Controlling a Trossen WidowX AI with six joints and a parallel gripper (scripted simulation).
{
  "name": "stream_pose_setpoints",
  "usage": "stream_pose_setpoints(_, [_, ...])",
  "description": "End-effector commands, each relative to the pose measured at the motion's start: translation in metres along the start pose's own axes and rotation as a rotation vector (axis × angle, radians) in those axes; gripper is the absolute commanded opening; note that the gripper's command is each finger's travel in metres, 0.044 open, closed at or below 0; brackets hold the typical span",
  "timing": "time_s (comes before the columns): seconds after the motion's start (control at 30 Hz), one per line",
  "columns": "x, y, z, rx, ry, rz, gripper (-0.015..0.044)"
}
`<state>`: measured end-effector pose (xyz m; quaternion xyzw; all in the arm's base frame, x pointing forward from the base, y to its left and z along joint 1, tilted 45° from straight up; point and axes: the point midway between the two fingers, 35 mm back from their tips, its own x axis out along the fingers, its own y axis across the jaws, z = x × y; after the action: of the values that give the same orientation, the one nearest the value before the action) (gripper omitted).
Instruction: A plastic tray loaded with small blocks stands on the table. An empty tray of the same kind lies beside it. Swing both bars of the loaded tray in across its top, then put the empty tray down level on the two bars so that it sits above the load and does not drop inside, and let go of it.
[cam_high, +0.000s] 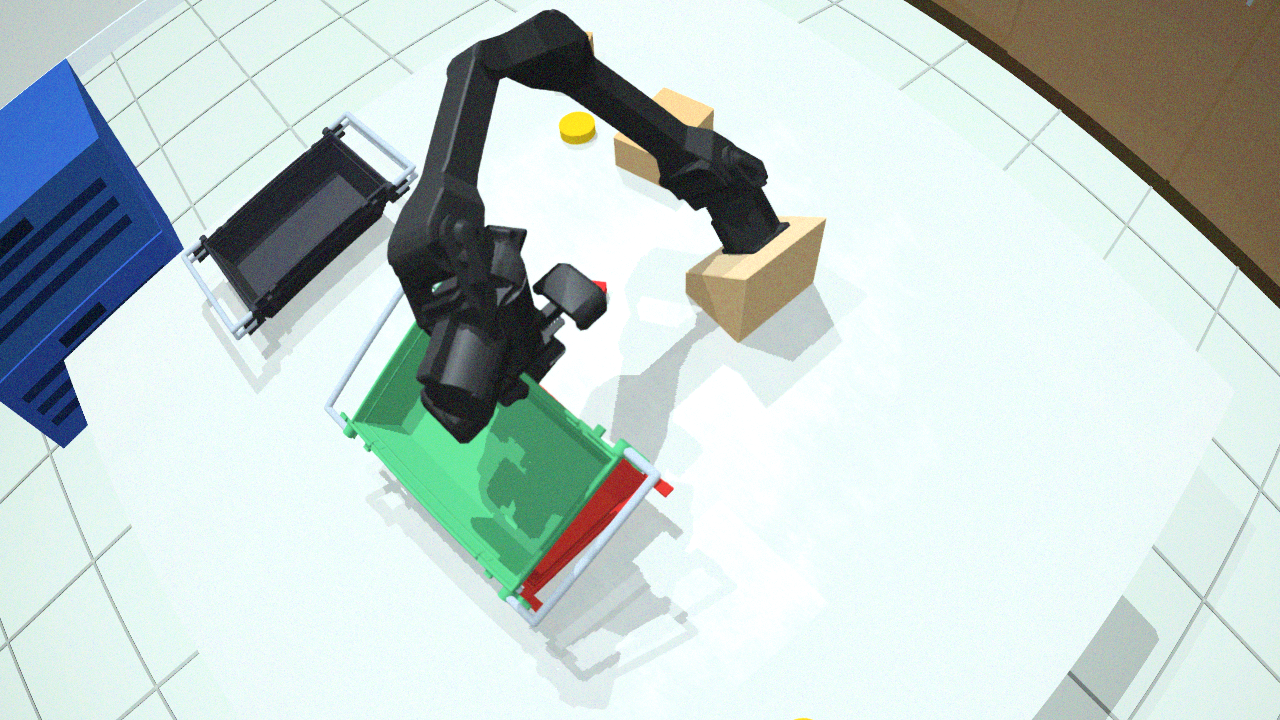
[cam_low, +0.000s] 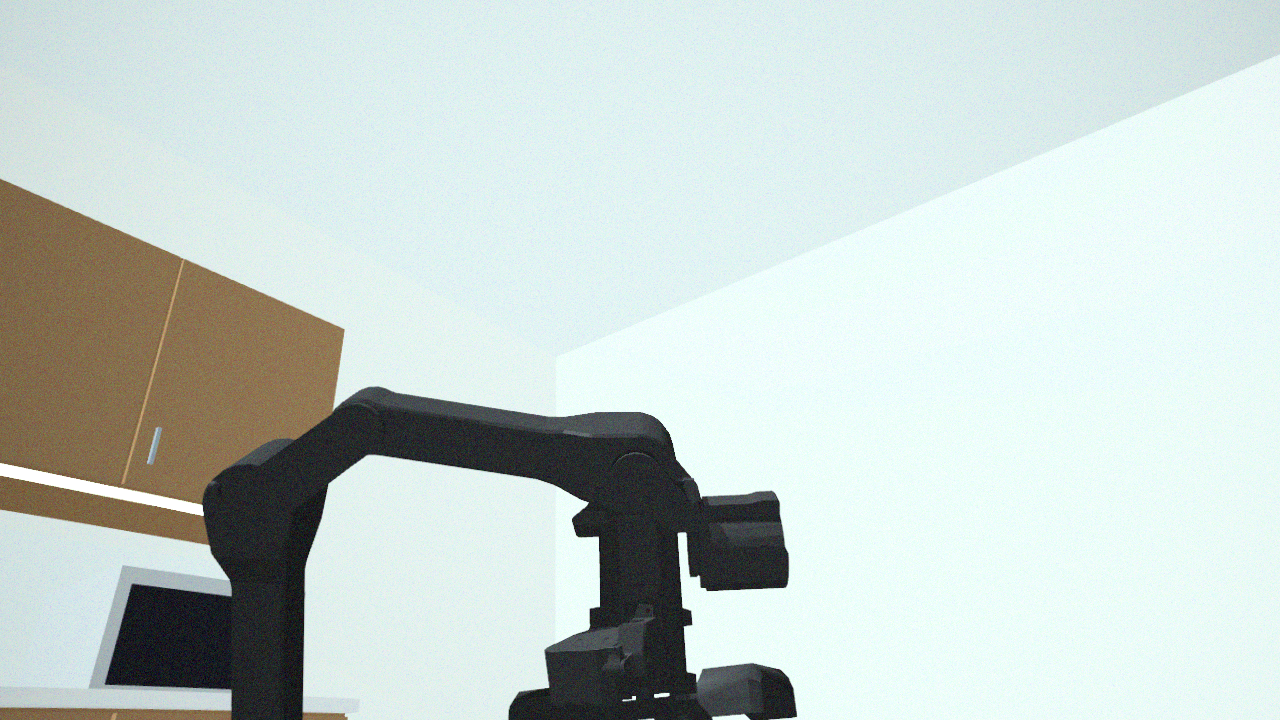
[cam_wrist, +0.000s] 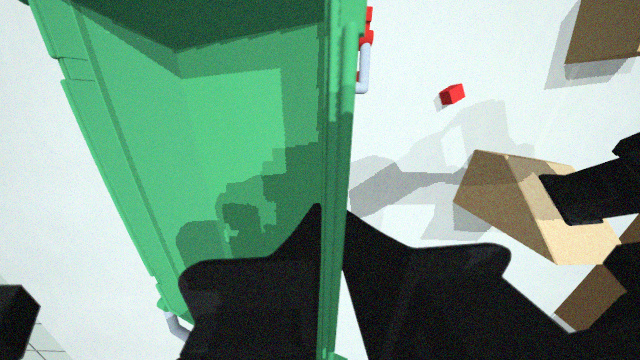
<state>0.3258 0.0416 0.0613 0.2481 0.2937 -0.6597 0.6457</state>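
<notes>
My gripper (cam_high: 521, 383) (cam_wrist: 332, 216) is shut on the long side wall of the green tray (cam_high: 429, 470) (cam_wrist: 336, 150). The green tray is empty and held up; its wire bars (cam_high: 594, 548) (cam_high: 366, 351) stand out past its ends. The red tray (cam_high: 601, 512) lies under it, mostly hidden; a red end shows past the green tray's lower right end. In the wrist view a red corner (cam_wrist: 368, 38) and a short piece of wire bar (cam_wrist: 365, 67) show beside the green wall. The red tray's load and how its bars lie are hidden. In the exterior view the fingertips are out of frame.
A black tray (cam_high: 329, 257) stands at the left near a blue cabinet (cam_high: 53, 161). A small red block (cam_high: 600, 287) (cam_wrist: 452, 94) lies beside the held tray. Wooden blocks (cam_high: 684, 107) (cam_high: 760, 282) (cam_wrist: 510, 205) stand by the arm, and a yellow disc (cam_high: 577, 126) lies within its bend.
</notes>
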Motion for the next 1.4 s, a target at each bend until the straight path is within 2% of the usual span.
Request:
stream_pose_setpoints(0.0, [0.002, -0.002, 0.001, 0.008, 0.002, 0.004, 0.0000])
stream_pose_setpoints(1.37, [0.022, -0.015, 0.000, 0.010, 0.002, 0.002, 0.0000])
